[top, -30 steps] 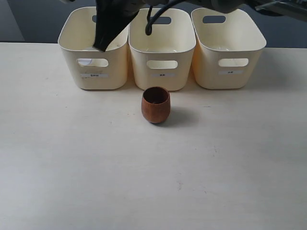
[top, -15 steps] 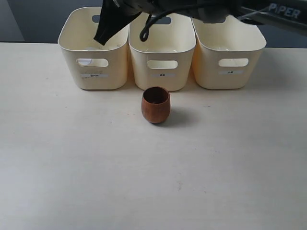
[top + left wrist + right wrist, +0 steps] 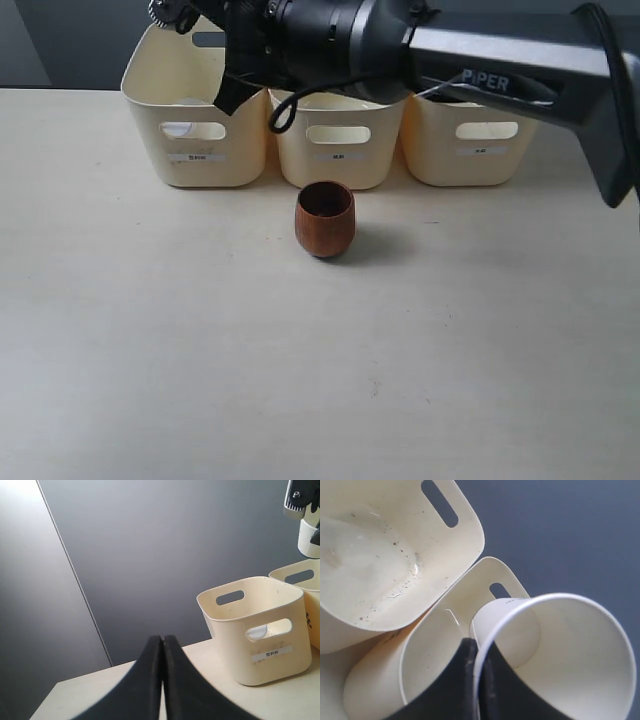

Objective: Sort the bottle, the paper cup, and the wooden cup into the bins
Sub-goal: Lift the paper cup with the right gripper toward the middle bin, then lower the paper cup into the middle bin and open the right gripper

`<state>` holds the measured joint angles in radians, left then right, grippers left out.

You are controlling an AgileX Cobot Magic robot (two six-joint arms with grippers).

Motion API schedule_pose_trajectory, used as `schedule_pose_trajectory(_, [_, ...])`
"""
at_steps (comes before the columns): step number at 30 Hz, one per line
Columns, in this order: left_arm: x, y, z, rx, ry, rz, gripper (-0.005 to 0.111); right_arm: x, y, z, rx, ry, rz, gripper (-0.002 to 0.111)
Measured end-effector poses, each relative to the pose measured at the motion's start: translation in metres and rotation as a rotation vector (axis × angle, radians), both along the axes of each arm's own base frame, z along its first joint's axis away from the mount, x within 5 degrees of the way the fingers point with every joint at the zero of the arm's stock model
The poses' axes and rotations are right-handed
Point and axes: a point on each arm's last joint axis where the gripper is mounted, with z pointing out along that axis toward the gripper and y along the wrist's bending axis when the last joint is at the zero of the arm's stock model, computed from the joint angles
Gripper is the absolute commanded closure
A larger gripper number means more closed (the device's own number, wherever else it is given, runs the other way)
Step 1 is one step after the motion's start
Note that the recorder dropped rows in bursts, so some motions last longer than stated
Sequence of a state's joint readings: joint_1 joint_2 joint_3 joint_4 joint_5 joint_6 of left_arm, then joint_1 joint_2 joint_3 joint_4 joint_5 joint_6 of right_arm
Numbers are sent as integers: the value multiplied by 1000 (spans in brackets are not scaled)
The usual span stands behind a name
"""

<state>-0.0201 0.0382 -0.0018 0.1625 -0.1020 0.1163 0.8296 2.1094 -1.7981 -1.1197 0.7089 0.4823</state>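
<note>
The reddish-brown wooden cup (image 3: 324, 218) stands upright on the table in front of the middle bin (image 3: 338, 150). My right gripper (image 3: 479, 652) is shut on the rim of the white paper cup (image 3: 570, 645), one finger inside and one outside. It holds the cup above a bin's open top (image 3: 435, 670). In the exterior view this gripper (image 3: 232, 92) reaches across to the left bin (image 3: 195, 150), and the arm hides the paper cup. My left gripper (image 3: 162, 639) is shut and empty, off beside the left bin (image 3: 260, 645). The bottle is not visible.
The right bin (image 3: 478, 140) stands at the end of the row, partly behind the right arm (image 3: 480, 60). A pale shape (image 3: 177, 129) that I cannot identify shows through the left bin's front cutout. A neighbouring bin (image 3: 380, 555) has a speckled floor.
The right arm's wrist and forearm have swung down into the exterior view across the tops of the bins. Its fingertip stays over the left bin. The wooden cup has not moved.
</note>
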Motion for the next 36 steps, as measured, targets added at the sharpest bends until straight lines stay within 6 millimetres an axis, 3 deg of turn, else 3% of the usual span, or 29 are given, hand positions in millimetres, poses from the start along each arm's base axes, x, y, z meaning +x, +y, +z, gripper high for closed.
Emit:
schedule_pose_trajectory(7, [0, 0, 0, 0, 0, 0, 107, 3, -6, 0, -7, 4, -40, 109])
schedule_pose_trajectory(18, [0, 0, 0, 0, 0, 0, 107, 25, -38, -5, 35, 62, -160, 107])
schedule_pose_trajectory(20, [0, 0, 0, 0, 0, 0, 107, 25, -37, -5, 52, 69, -154, 99])
schedule_pose_trajectory(25, [0, 0, 0, 0, 0, 0, 107, 24, -33, -6, 84, 76, -125, 54])
schedule_pose_trajectory(27, [0, 0, 0, 0, 0, 0, 107, 25, -33, -5, 89, 75, -124, 42])
schedule_pose_trajectory(36, [0, 0, 0, 0, 0, 0, 107, 27, -35, -5, 132, 77, -147, 45])
